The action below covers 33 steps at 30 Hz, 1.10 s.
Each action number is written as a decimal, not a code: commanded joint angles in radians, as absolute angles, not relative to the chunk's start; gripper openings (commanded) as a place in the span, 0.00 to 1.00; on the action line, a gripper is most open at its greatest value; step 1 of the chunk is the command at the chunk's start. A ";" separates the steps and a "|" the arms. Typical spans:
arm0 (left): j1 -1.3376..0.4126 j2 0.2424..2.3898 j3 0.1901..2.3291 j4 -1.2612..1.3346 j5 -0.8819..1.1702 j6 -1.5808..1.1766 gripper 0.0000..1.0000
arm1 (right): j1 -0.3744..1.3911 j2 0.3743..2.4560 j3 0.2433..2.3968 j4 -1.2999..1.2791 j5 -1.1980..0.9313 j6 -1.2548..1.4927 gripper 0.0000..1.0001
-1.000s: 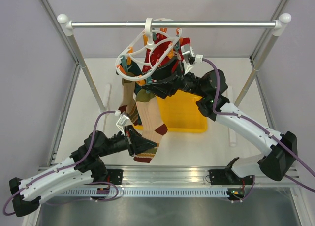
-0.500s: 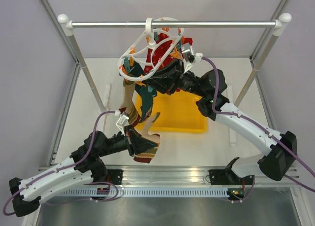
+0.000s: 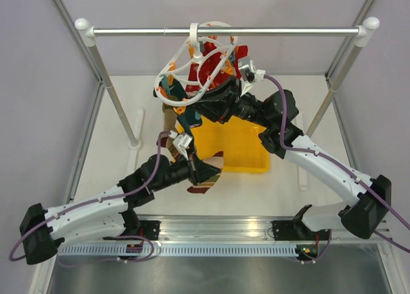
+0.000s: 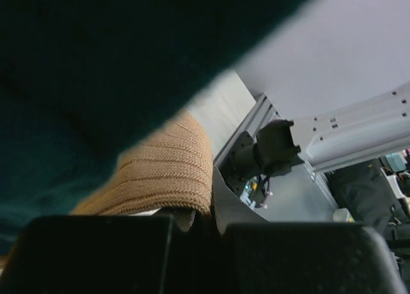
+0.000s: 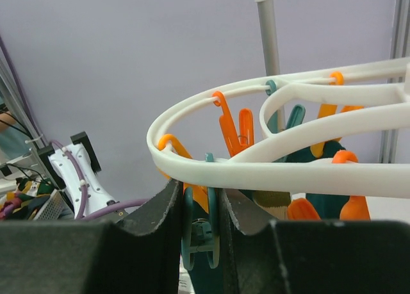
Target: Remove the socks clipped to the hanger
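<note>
Overhead, white oval hanger (image 5: pixel 288 173), bunched red and teal socks (image 3: pixel 208 73)

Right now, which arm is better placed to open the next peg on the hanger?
Right. The right gripper is at the hanger, closed around a teal peg; the left gripper is low, shut on a sock.

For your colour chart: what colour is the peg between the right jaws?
Teal peg, clearest in the right wrist view.
</note>
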<state>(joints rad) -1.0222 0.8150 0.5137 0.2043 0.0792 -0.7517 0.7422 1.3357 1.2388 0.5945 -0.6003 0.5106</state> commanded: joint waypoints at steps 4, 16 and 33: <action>-0.960 1.075 0.730 0.345 0.066 -0.647 0.02 | 0.741 1.308 1.279 0.548 -0.586 0.468 0.08; -0.811 1.385 0.813 0.459 0.031 -0.745 0.04 | 0.739 1.322 1.275 0.545 -0.592 0.476 0.08; -0.779 1.526 0.942 0.342 -0.014 -0.709 0.71 | 0.739 1.339 1.296 0.531 -0.598 0.483 0.08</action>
